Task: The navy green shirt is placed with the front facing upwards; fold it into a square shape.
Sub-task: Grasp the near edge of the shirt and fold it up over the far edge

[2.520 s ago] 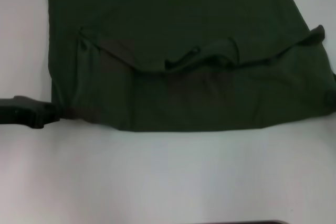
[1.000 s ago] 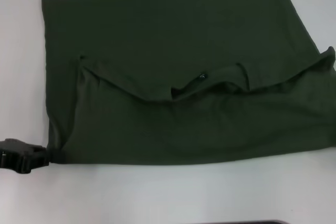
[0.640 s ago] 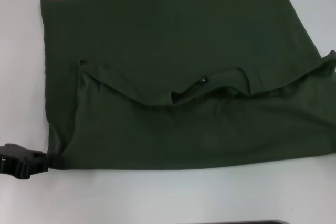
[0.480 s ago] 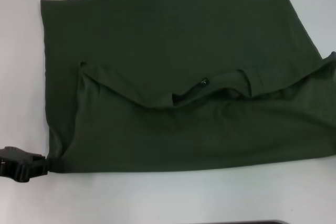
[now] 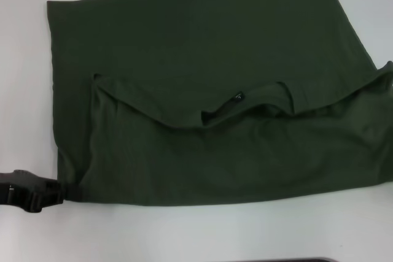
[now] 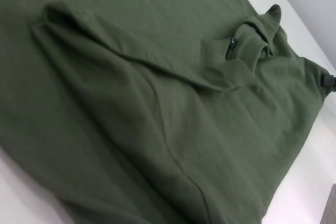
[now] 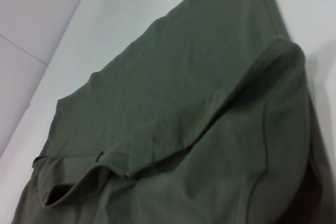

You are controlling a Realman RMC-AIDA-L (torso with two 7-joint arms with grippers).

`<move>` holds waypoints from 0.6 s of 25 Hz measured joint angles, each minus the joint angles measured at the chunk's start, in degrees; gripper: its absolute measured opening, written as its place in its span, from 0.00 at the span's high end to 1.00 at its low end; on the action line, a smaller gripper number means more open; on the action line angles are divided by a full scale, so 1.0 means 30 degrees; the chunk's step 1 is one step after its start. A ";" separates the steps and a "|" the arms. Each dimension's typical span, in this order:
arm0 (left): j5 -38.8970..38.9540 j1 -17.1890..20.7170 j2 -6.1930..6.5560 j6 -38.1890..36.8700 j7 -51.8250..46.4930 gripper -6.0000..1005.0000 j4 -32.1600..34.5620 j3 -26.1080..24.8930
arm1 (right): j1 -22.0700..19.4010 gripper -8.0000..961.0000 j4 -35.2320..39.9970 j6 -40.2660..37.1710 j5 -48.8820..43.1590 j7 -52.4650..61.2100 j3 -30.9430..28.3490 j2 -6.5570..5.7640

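The navy green shirt (image 5: 202,41) lies spread on the white table (image 5: 184,231), with its collar half folded over toward me. The round collar (image 5: 236,99) and its black tag sit on the fold's edge at mid-shirt. No chest letters show. My left gripper (image 5: 60,191) is at the shirt's near left corner, shut on the cloth there. The left wrist view shows the folded layer (image 6: 157,103) close up, and a small black part of the right gripper (image 6: 328,81) at the shirt's far edge. The right wrist view shows the shirt (image 7: 184,93) from its right side.
Bare white tabletop runs along the near edge and down the left side (image 5: 24,90) of the shirt. A thin dark strip (image 5: 282,260) shows at the very bottom of the head view. The shirt's right side runs off the head view's edge.
The left gripper has moved toward me with the shirt's near left corner in it. The whole folded shirt has slid nearer, and the folded layer lies flatter.
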State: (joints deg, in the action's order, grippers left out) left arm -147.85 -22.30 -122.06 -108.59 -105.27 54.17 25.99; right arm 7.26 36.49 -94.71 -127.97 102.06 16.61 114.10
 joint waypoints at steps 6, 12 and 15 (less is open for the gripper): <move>0.1015 -0.0141 0.0073 0.0056 0.0366 0.99 -0.0221 -0.0183 | 0.0595 0.95 -0.0007 -0.0213 0.0159 -0.0282 -0.0115 0.0024; 0.1724 -0.0391 0.0174 0.0124 0.0431 0.99 -0.0253 -0.0395 | 0.1786 0.95 0.0040 -0.0626 0.0176 -0.0167 -0.0117 0.0018; 0.2279 -0.0457 0.0289 0.0184 0.0471 0.99 -0.0244 -0.0714 | 0.2351 0.95 0.0135 -0.0972 0.0189 0.0029 -0.0191 -0.0030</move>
State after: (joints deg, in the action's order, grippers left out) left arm -141.02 -23.67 -121.19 -108.04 -103.86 53.44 23.84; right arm 14.31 36.89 -97.63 -127.40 102.15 16.03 114.01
